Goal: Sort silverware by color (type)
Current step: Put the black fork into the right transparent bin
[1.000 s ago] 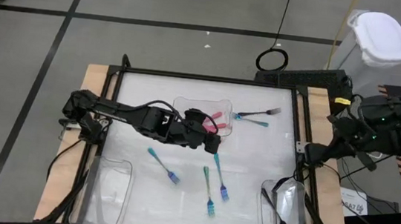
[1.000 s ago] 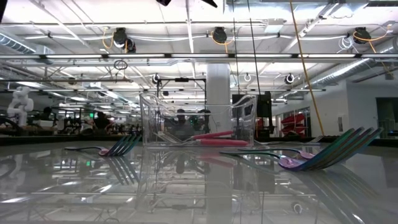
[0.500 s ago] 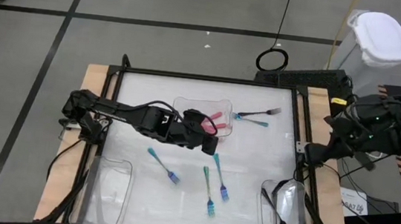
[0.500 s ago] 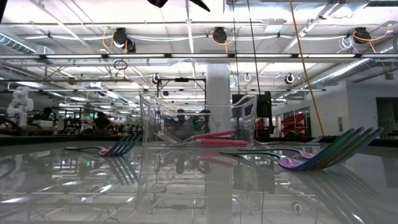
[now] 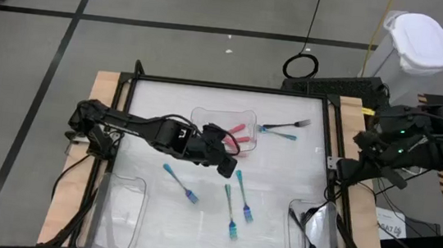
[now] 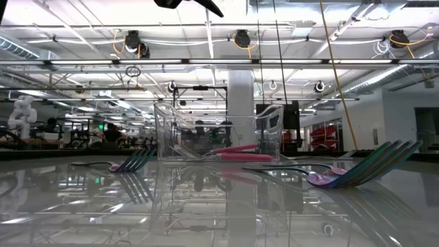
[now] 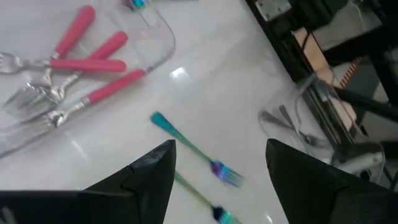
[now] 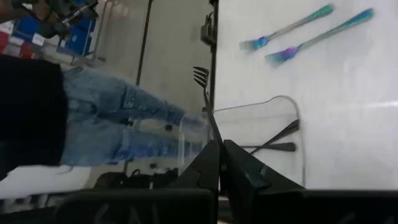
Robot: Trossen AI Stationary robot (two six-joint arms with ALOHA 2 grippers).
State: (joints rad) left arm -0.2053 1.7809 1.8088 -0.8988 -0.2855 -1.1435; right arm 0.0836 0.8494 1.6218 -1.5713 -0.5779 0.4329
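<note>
Mid-table, left gripper (image 5: 226,168) jaws apart above three teal forks (image 5: 232,223), four pink-handled forks (image 7: 87,64) in clear tray (image 5: 249,115), right gripper (image 8: 221,163) pinched together off-table.

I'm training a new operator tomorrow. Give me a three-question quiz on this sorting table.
1. True or false: the left hand is open and empty.
2. Which tray holds the pink forks? A) middle tray B) left tray C) right tray
3. Fill in: the right hand is shut on a dark ____.

Key: 1 true; 2 A; 3 fork.
</note>
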